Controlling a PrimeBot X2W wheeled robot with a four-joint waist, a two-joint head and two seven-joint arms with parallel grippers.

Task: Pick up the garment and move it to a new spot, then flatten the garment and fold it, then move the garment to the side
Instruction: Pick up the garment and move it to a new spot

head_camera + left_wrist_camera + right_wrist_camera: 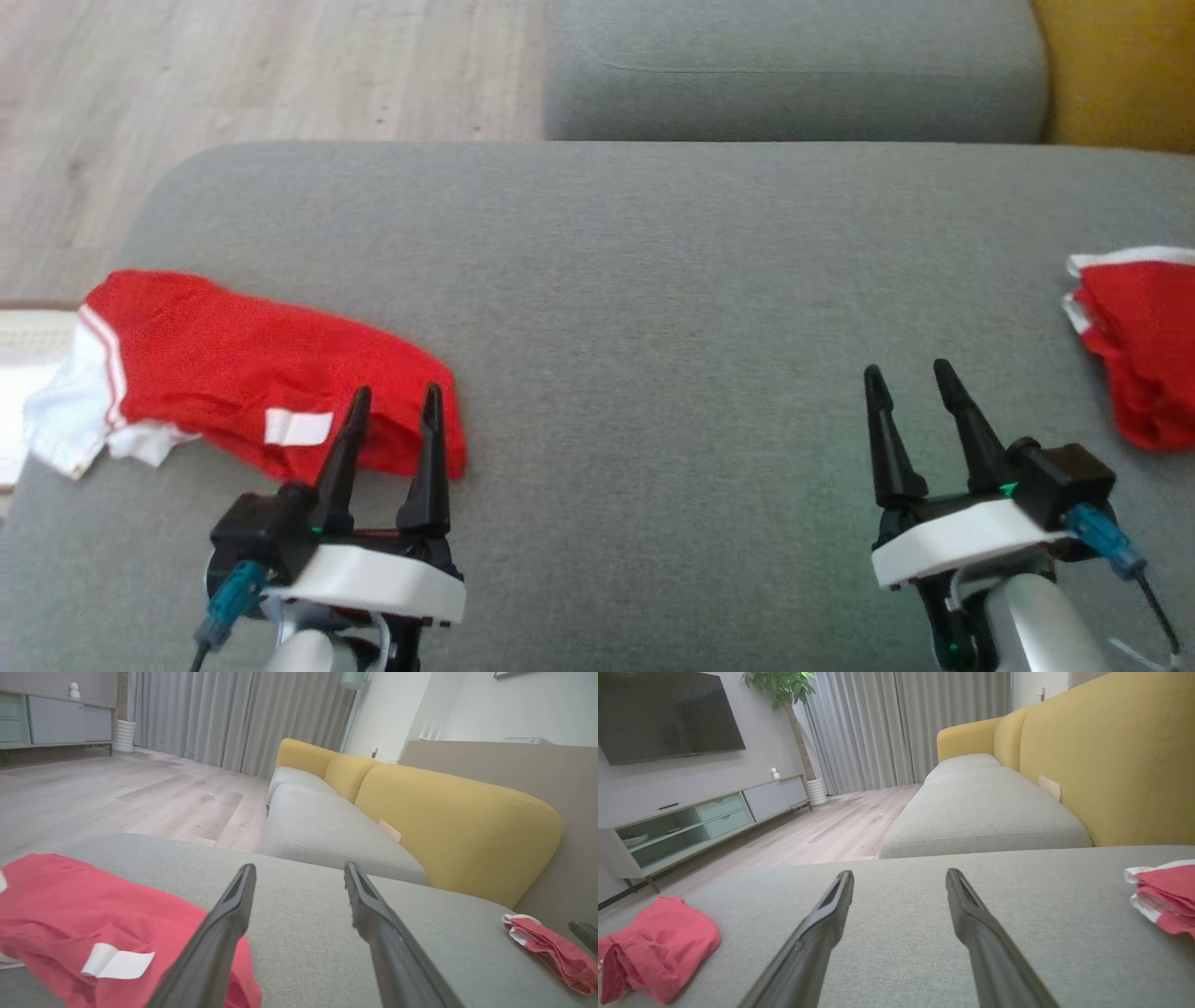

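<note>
A crumpled red garment [233, 373] with white trim and a white tag lies at the left end of the grey cushion [653, 280]. It also shows in the left wrist view [93, 914] and in the right wrist view [658, 942]. My left gripper [397, 392] is open above the garment's right end. In its own view [300, 868] one finger crosses the red cloth, and bare cushion shows between the fingers. My right gripper [907, 369] is open over bare cushion at the lower right, with nothing between its fingers [900, 873].
A second red-and-white garment [1144, 345], folded, lies at the cushion's right edge [551, 947] [1167, 896]. Another grey seat [794, 65] and a yellow backrest [1120, 65] lie beyond. Wooden floor [233, 84] runs past the cushion's left and far edges.
</note>
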